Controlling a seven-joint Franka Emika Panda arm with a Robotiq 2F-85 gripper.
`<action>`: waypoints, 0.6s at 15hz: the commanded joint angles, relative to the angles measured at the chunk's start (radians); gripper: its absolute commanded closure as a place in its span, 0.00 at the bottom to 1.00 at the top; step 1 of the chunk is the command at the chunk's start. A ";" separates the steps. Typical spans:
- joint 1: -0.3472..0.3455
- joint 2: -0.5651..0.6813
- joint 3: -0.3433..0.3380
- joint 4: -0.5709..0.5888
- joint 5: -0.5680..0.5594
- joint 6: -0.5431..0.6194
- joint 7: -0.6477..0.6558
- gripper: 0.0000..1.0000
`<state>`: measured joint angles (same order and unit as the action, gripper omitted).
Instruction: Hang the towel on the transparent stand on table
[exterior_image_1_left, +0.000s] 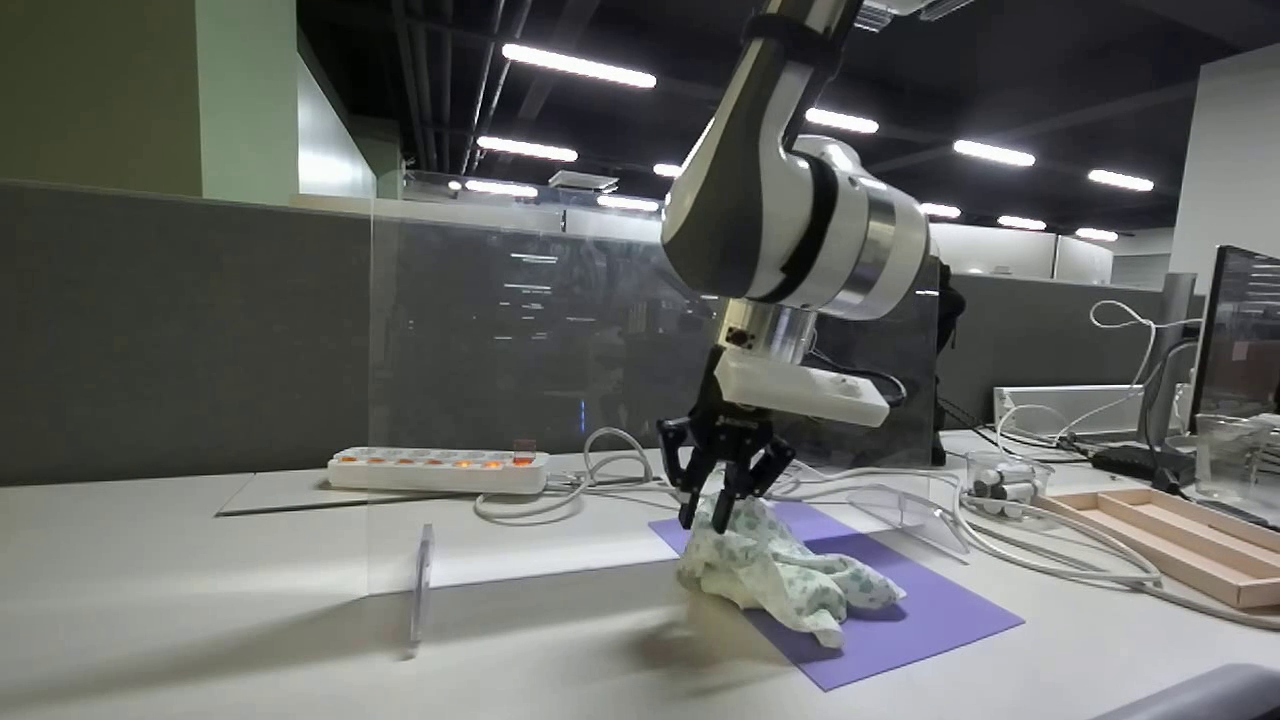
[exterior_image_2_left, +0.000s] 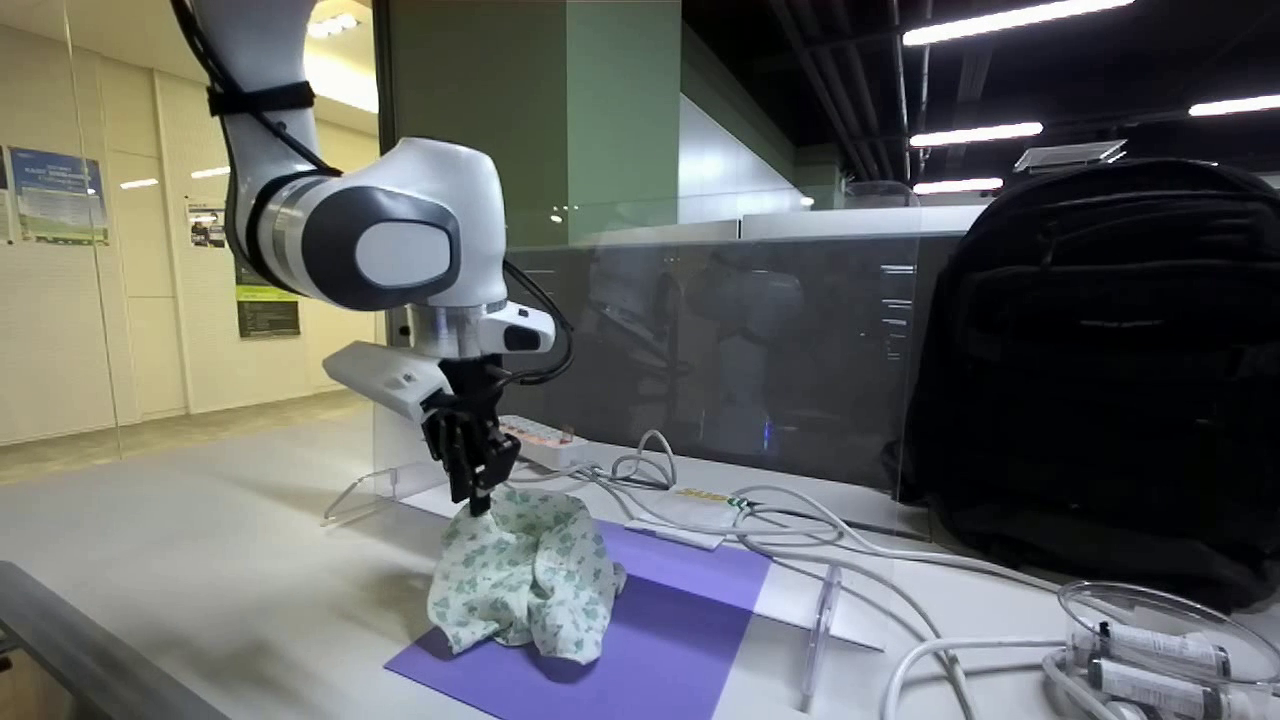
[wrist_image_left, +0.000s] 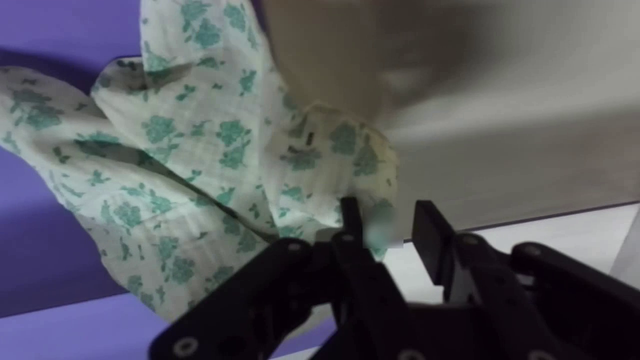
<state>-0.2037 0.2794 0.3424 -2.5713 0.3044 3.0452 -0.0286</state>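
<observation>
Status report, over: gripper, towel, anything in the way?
Gripper at edge of towel, can't tell if it has hold. Towel bunched, partly on purple mat, not hung. Nothing plainly in the way; power strip behind transparent stand in both exterior views.

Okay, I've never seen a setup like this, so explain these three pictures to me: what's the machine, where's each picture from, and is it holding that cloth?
The machine is a robot arm, steered by a person, ending in a black two-fingered gripper. Two pictures come from cameras standing outside the robot; the close-up comes from a camera on its wrist, looking past the fingers. On the white table a crumpled towel, pale with a green print, lies partly on a purple sheet. Near it rises a transparent stand, a clear upright panel on feet. A power strip and a black backpack are nearby. The gripper's fingers stand apart at the towel's edge, though I can't tell whether they have hold of it. The towel isn't hung on the stand yet.
</observation>
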 joint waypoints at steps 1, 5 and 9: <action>-0.130 -0.026 0.130 0.013 0.104 -0.063 -0.100 0.96; -0.194 -0.047 0.163 0.005 0.148 -0.134 -0.149 1.00; -0.066 -0.077 -0.010 -0.016 0.138 -0.143 -0.084 0.68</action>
<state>-0.3547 0.2468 0.4358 -2.5664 0.4370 2.9094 -0.1619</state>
